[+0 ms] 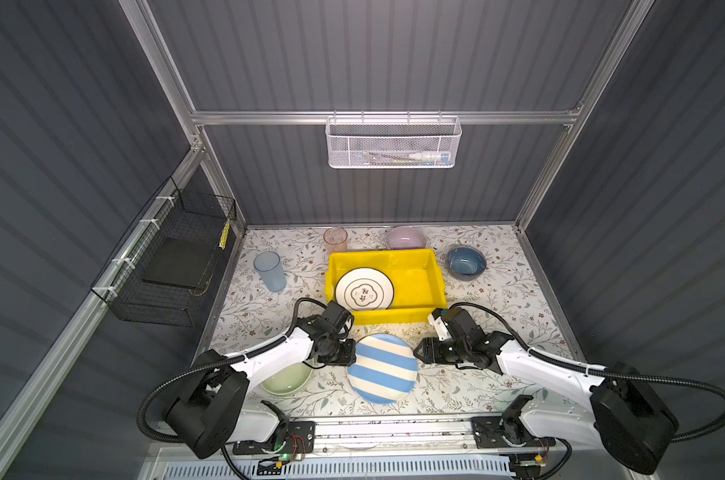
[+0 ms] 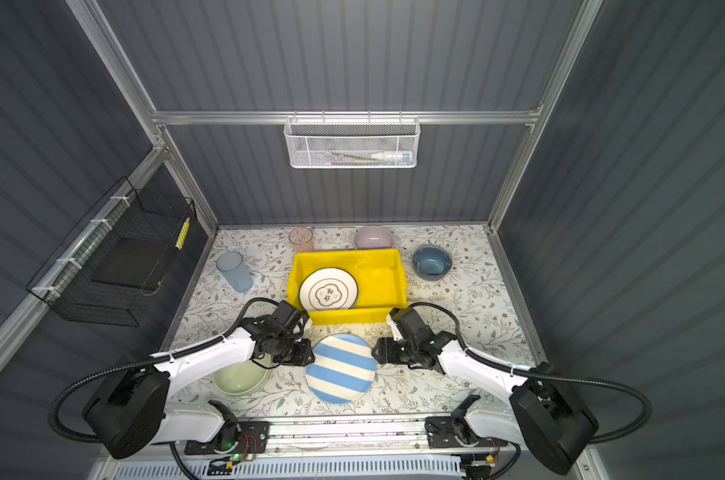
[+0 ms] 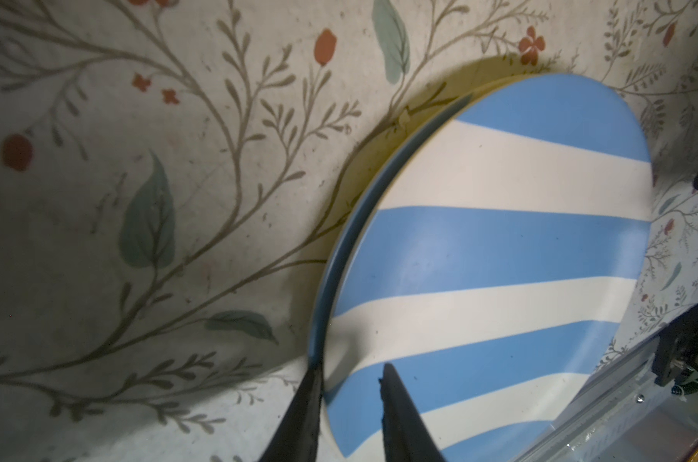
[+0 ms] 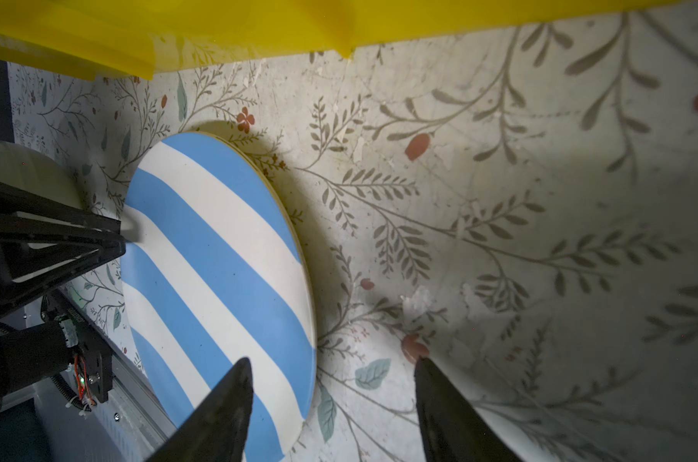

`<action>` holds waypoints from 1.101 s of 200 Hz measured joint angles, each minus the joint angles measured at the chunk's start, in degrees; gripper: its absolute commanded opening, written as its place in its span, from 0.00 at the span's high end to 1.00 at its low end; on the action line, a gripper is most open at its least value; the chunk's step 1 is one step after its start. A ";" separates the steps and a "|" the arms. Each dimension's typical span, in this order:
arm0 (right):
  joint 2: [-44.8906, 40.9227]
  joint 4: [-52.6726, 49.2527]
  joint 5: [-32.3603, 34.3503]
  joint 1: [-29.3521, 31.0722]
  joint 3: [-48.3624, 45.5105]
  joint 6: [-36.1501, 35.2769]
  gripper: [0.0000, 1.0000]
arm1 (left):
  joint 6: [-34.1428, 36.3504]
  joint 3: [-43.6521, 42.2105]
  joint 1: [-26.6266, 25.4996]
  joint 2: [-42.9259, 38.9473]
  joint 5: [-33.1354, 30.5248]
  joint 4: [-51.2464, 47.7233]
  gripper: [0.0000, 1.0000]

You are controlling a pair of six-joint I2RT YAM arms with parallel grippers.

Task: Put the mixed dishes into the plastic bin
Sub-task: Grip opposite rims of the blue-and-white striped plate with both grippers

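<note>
The blue-white striped plate lies at the front middle, tilted off the mat. My left gripper is part open at its left rim, one finger just outside the edge and one over the plate. At the opposite rim my right gripper stands open, one finger over the plate and one over the mat. Behind them the yellow plastic bin holds a white emblem plate. A pale green bowl sits under my left arm.
Around the bin stand a pink tumbler, a blue tumbler, a lilac bowl and a blue bowl. A black wire basket hangs on the left wall, a white mesh basket on the back wall.
</note>
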 measured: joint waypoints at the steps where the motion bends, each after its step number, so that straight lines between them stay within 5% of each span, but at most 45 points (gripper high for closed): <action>1: 0.04 0.02 -0.04 0.00 0.00 0.00 0.37 | 0.00 0.00 0.00 0.00 0.00 0.02 0.72; 220: 5.31 5.44 -6.69 1.09 -0.22 2.43 0.60 | 0.00 0.68 -1.11 3.63 1.75 2.64 0.75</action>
